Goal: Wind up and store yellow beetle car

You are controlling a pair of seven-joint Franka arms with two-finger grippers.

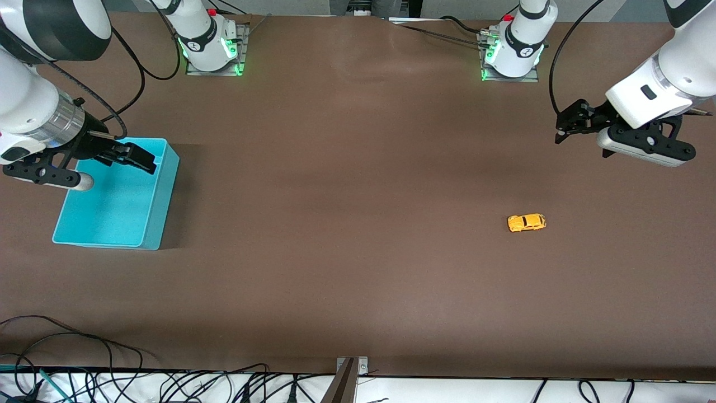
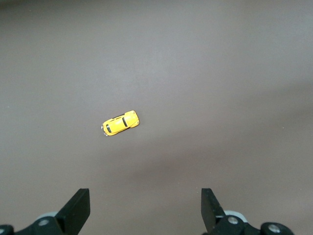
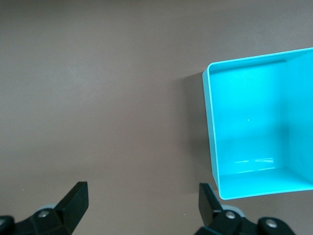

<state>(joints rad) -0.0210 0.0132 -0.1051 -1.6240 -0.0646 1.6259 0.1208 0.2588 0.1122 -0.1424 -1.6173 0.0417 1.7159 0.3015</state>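
Observation:
The yellow beetle car point(image 1: 526, 223) stands on its wheels on the brown table toward the left arm's end. It also shows in the left wrist view point(image 2: 120, 123), well clear of the fingers. My left gripper point(image 1: 561, 130) hangs in the air above the table, open and empty point(image 2: 145, 208). My right gripper point(image 1: 146, 161) hangs above the corner of the blue bin point(image 1: 168, 196), open and empty point(image 3: 142, 203). In the right wrist view the bin point(image 3: 259, 183) is empty and lies just beside one fingertip.
The two arm bases point(image 1: 212, 47) point(image 1: 512, 53) stand along the table edge farthest from the front camera. Cables point(image 1: 112, 380) and a metal bracket point(image 1: 349, 375) lie along the nearest edge. Bare brown table spreads between the bin and the car.

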